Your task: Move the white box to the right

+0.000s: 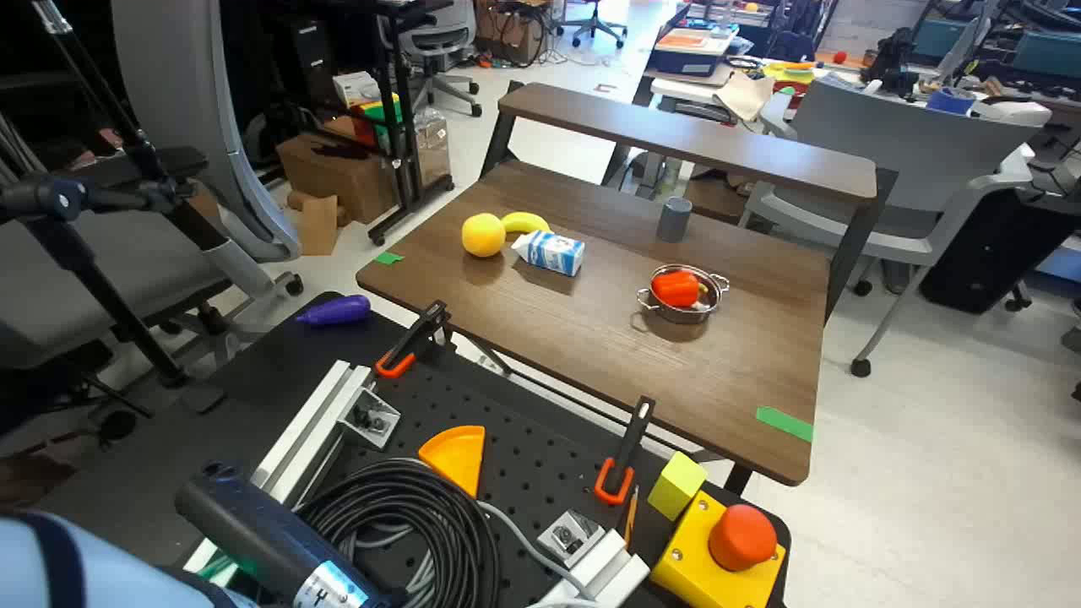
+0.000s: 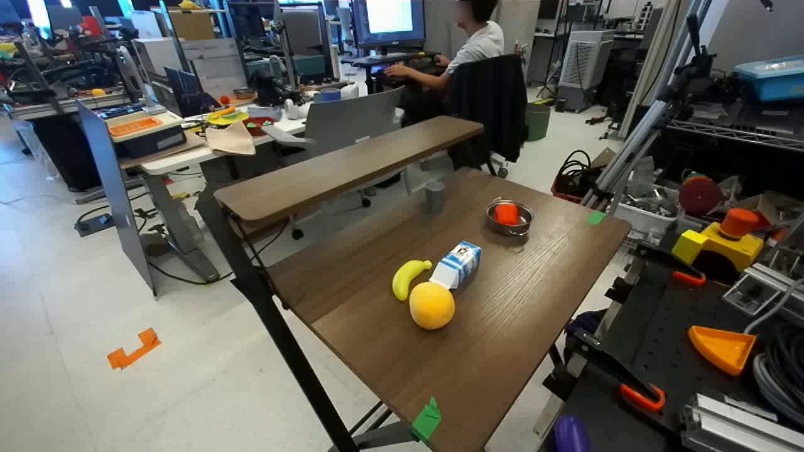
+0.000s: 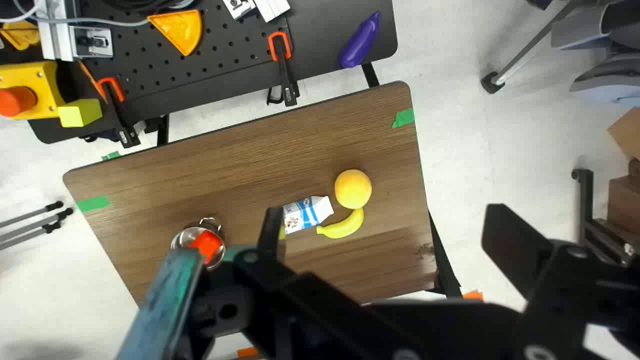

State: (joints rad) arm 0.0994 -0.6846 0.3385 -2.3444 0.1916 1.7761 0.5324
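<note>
My gripper (image 3: 385, 227): 1; I have its two fingers (image 3: 272, 230) spread wide apart above the scene, wrist view.
Table (image 1: 591, 338): 1, brown, with 1 raised shelf (image 1: 686, 139) at the far side.
White box (image 1: 554, 252): 1, blue-printed, lying on its side on the table, left of middle; gabled end to the left.
Orange (image 1: 484, 235): 1, just left of the box; touching or not, I can't tell.
Banana (image 1: 525, 222): 1, just beside box and orange, on their far side.
Pot (image 1: 688, 317): 1, metal, 2 loop handles, to the right, well apart from the box.
Pepper (image 1: 673, 289): 1, red, inside the pot.
Cup (image 1: 673, 221): 1, gray, upright, far and right of the box.
Green tape (image 1: 785, 424): 2 pieces in an exterior view, near-left and near-right.
Bench (image 1: 524, 460): 1, black, near side of the table.
Clamps (image 1: 632, 439): 2, black and orange, at the bench's far edge.
Eggplant (image 1: 340, 310): 1, purple, bench left.
Yellow block (image 1: 677, 485): 1, bench right, beside 1 red button (image 1: 741, 536).
</note>
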